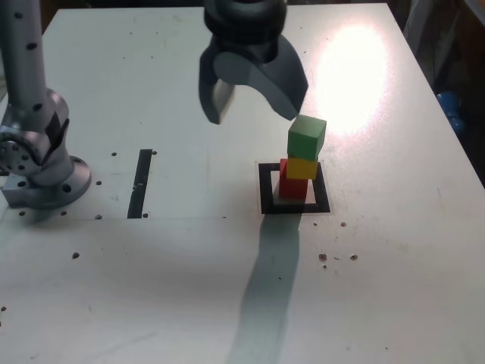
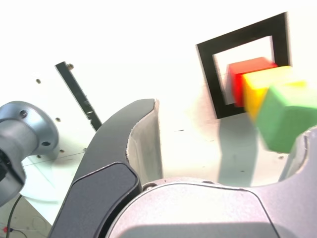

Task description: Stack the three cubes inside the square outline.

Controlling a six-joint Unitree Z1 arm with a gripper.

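Note:
The three cubes stand stacked inside the square outline [image 1: 294,189]: the red cube [image 1: 292,183] at the bottom, the yellow cube [image 1: 301,167] on it, the green cube [image 1: 307,136] on top, turned a little askew. My gripper [image 1: 254,110] hangs just above and to the exterior view's left of the stack, open, with nothing between its fingers. In the wrist view the green cube [image 2: 285,116], the yellow cube [image 2: 262,89] and the red cube [image 2: 242,74] sit beside one finger [image 2: 126,148], over the square outline [image 2: 213,74].
A thin black strip [image 1: 141,183] lies on the white table [image 1: 189,288], to the exterior view's left of the outline. The arm's grey base [image 1: 38,159] stands at that view's far left. A blue object [image 1: 451,110] sits off the table's right edge.

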